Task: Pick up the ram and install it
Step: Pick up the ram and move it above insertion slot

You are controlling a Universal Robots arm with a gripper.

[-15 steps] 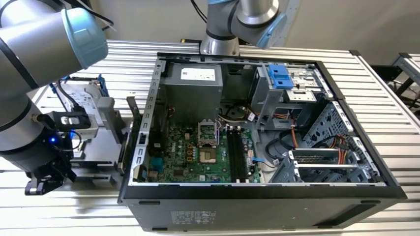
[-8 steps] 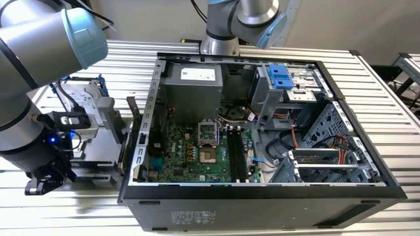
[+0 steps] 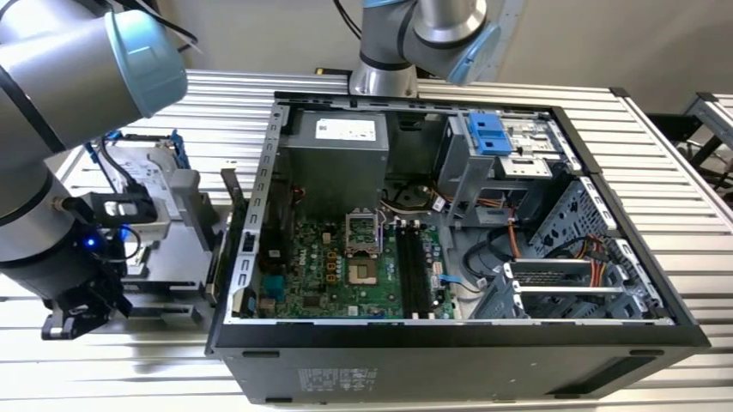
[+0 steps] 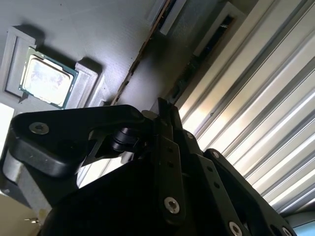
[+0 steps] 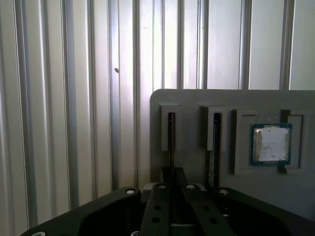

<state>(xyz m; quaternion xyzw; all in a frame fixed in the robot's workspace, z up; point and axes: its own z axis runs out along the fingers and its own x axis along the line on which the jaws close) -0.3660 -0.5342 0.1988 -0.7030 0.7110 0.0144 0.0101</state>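
Two rams stand on edge in the slots of a grey holder plate [image 5: 197, 105] on the ribbed table. My gripper [image 5: 172, 173] is down over the ram [image 5: 171, 142] in the slot farther from the processor chip [image 5: 270, 143], and its fingers look shut on that ram's near end. The other ram [image 5: 214, 147] sits in the neighbouring slot, apart from the gripper. In the second wrist view the gripper [image 4: 161, 105] reaches the same holder, with the chip [image 4: 47, 79] off to one side. The black memory slots [image 3: 414, 266] lie on the motherboard in the open case.
The open computer case [image 3: 458, 343] stands in the middle of the ribbed metal table [image 3: 675, 163]. My arm [image 3: 57, 215] hangs over the grey holder area [image 3: 160, 275] at the exterior view's left. A hard drive in a blue frame [image 3: 149, 172] lies behind it.
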